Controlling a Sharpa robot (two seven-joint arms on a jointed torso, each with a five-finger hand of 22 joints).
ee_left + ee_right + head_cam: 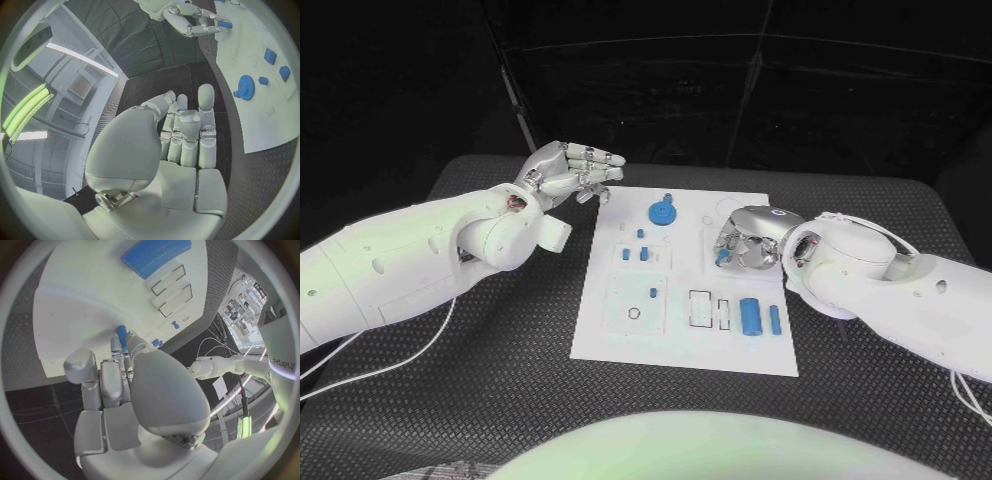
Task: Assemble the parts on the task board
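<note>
Black table (473, 400) carries the task board (625, 335). Right wrist view reveals right hand (744, 243) apparently pinching a blue part (122, 335); left hand (567, 172) curled, empty.

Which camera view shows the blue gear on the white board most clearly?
The left wrist view: the blue gear lies unobstructed near the far edge of the task board, its teeth visible. The head view shows it from above, but smaller. I cannot find it in the right wrist view.
</note>
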